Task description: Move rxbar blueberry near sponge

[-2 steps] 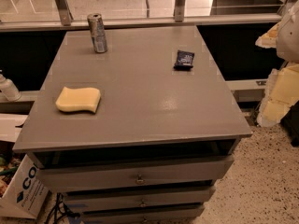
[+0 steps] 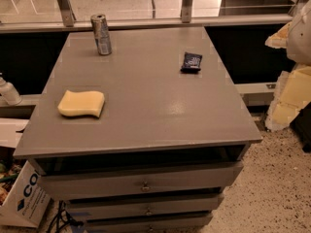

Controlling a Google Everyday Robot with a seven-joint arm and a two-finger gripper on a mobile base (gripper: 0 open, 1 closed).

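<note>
Where the grey table reaches toward its far right corner, the rxbar blueberry lies flat on the top, a little in from the right edge. Its white print faces up. Its long axis seems to run from the near side to the far side, leaning slightly right at the far end, though the wrapper looks nearly square from this angle, so I would not press that. Nothing touches it.

The sponge rests flat on the left half of the table, near the left edge and closer to the front. Its long axis runs left to right across the top, and its wavy right end points toward the table's middle. Bar and sponge sit well apart, with most of the bare top between them on a diagonal.

A silver can stands upright near the far left corner, well apart from both.

The gripper hangs off to the right of the table, beyond its right edge, and shows only as pale yellowish and white shapes at the border of the view. It holds nothing that can be seen and touches neither the table nor the bar; whether it is open or closed I cannot tell.

Under the top are drawers with small knobs. A cardboard box sits on the floor at lower left.
</note>
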